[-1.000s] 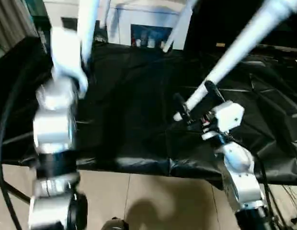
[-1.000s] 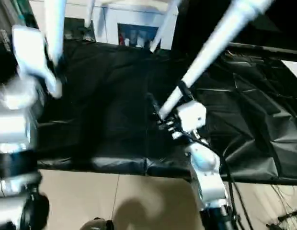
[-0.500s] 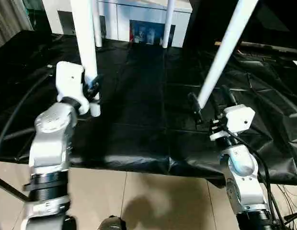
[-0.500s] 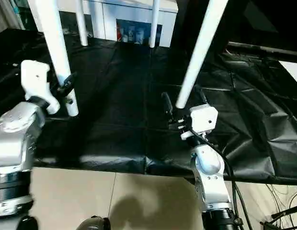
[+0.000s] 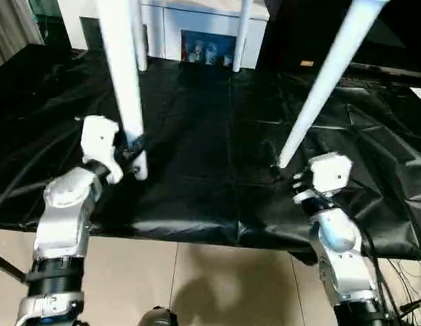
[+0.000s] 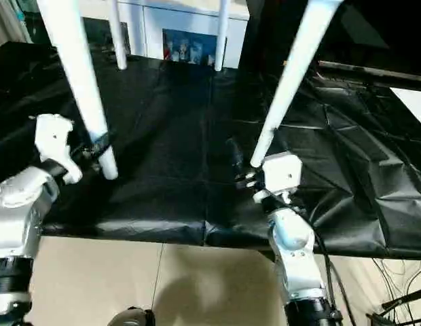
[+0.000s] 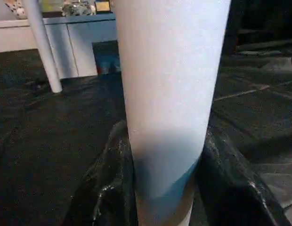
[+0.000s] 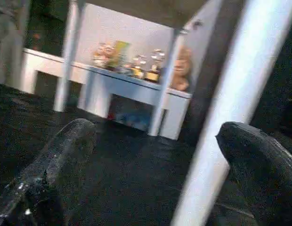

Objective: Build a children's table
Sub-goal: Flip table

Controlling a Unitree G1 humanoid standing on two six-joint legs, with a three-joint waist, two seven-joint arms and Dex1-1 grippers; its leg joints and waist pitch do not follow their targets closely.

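With all four legs fitted, the children's table (image 5: 125, 81) stands upright mid-frame over the black sheet (image 5: 197, 129), its near-left leg clamped in the left gripper (image 5: 132, 151) while the right gripper (image 6: 246, 171) gapes wide beside the near-right leg; the next move seems to be releasing and backing the left arm clear.

Black sheeting (image 5: 197, 136) spread over a worktable above beige tiled floor (image 5: 197, 285); white cabinet (image 5: 197, 34) at rear wall.
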